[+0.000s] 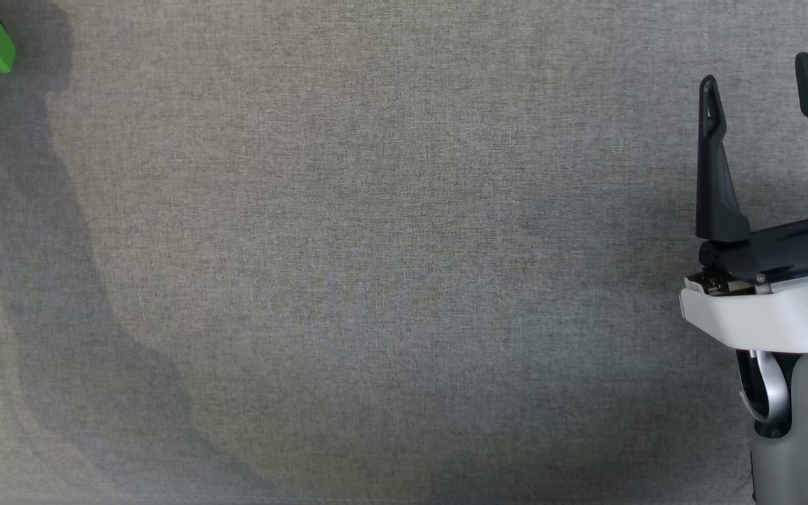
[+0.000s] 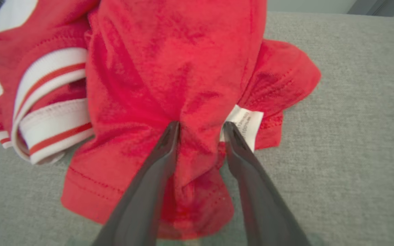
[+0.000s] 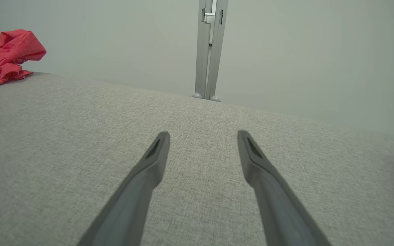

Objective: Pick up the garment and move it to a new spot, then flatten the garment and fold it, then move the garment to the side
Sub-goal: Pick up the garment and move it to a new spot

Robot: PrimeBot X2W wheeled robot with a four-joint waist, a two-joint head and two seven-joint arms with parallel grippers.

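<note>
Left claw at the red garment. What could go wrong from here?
1. The left claw straddles a bunched ridge of the red garment beside its white label; it may pinch several layers, so the garment could lift as a lump and resist flattening.
2. In the right wrist view the garment seems to lie by the far edge of the grey table; a weak grip might let it slip off.

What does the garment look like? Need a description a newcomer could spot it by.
On the grey fabric-covered table, look by the left gripper, whose fingers straddle a bunched fold. The garment is a crumpled red heap; white bands with red stripes and a small white label set it apart.
</note>
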